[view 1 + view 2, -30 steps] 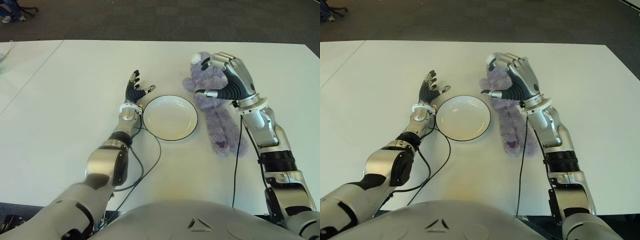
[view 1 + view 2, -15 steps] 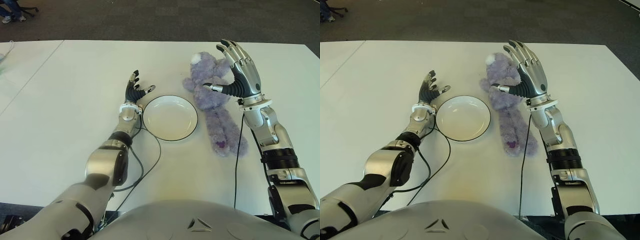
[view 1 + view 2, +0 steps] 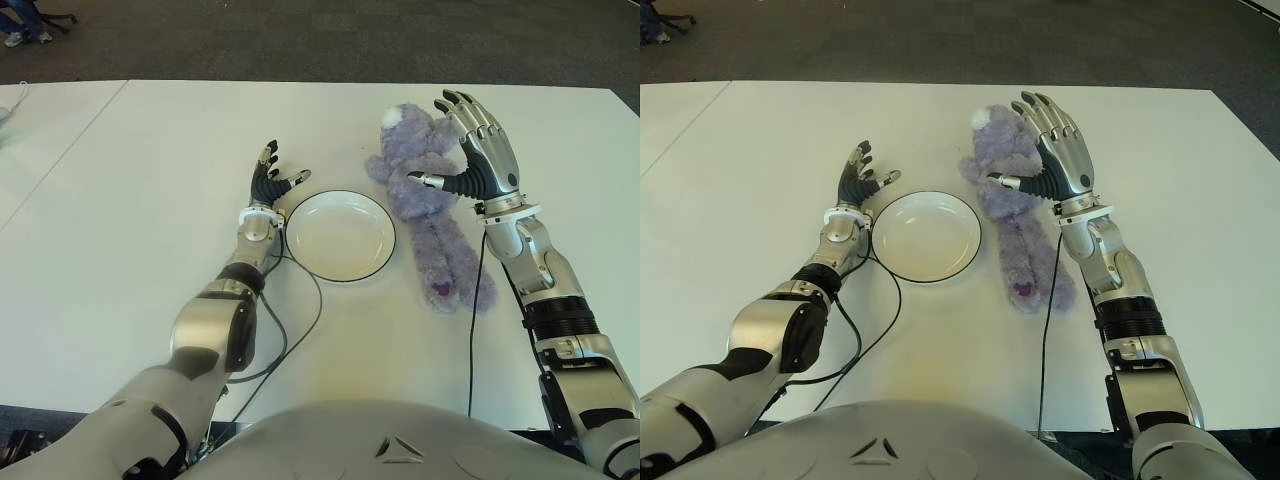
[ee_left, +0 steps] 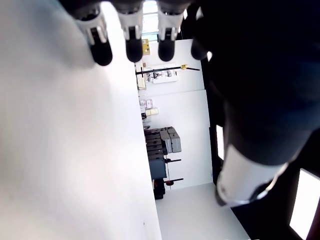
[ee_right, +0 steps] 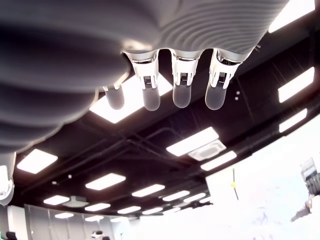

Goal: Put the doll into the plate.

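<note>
Doll [image 3: 425,205] lies flat on the counter [image 3: 150,150], just right of the plate [image 3: 340,235], not in it. Doll and plate rim sit close; cannot tell if they touch.

Right hand [image 3: 475,150] shows at the doll's right side, over its upper body. Fingers [image 3: 468,110] spread wide and pointing far, thumb reaching left across the doll's torso. Holds nothing. Right wrist view confirms: fingers extended, nothing between them.

Left hand [image 3: 270,180] shows just left of the plate's far-left rim, fingers loosely spread, empty. Idle.

Key relation: doll lies directly left of and under the right palm; the right hand is the nearer by far, with the plate between the doll and the left hand.

Doll's long axis runs far to near, tilted slightly so the legs trail near-right. Head points far, legs point near.

Judgement: closing on the torso comes next, then a short carry left to the plate.
</note>
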Controlling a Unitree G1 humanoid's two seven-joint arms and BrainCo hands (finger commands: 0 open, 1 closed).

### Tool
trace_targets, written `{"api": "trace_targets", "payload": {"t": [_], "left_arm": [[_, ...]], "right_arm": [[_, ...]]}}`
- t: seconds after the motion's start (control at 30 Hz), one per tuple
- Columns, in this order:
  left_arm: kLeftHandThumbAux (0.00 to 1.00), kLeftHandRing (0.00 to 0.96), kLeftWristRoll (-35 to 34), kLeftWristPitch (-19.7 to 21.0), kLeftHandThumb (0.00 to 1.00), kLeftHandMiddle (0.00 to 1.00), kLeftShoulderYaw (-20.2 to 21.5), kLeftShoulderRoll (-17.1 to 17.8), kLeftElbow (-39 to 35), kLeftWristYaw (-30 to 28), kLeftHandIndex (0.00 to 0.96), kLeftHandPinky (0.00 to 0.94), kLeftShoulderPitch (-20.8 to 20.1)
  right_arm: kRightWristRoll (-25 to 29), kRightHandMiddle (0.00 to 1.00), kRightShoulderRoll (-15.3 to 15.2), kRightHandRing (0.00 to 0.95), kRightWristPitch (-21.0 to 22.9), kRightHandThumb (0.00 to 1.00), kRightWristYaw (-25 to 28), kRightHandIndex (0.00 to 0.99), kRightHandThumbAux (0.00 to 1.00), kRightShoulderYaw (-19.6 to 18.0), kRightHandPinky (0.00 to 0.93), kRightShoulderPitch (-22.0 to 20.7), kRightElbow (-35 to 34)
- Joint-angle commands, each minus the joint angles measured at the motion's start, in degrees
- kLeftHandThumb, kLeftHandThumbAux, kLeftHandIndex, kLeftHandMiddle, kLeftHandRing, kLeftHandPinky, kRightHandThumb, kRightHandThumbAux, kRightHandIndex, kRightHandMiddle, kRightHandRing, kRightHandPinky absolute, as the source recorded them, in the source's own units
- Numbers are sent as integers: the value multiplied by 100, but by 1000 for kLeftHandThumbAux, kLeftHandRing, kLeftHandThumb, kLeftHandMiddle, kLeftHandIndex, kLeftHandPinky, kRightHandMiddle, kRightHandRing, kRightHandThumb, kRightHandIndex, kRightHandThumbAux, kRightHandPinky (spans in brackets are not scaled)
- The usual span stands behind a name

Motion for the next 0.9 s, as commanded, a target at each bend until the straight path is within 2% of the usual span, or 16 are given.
{"api": "trace_targets", "payload": {"t": [0.03, 0.33, 0.77, 0.83, 0.9], "left_arm": [[811, 70, 30, 646, 0, 67, -32, -275, 649, -131, 64, 107, 999], [815, 73, 53, 590, 0, 68, -49, -298, 647, -62, 64, 108, 1007], [779, 55, 53, 643, 0, 52, -74, -287, 646, -89, 53, 79, 998], [789, 55, 38, 671, 0, 53, -61, -289, 648, -90, 52, 85, 995], [798, 58, 38, 673, 0, 57, -60, -292, 648, -72, 54, 92, 996]], "right_arm": [[-61, 0, -95, 0, -28, 121, -160, 0, 433, 147, 0, -85, 318], [31, 0, -86, 0, -153, 185, -380, 9, 454, 297, 0, -124, 723], [-175, 0, 15, 0, -208, 240, -1046, 10, 447, 747, 0, 158, 1421], [-148, 0, 24, 0, -180, 240, -1054, 8, 450, 802, 49, 167, 1511], [-124, 0, 29, 0, -153, 240, -1063, 11, 456, 850, 58, 182, 1587]]}}
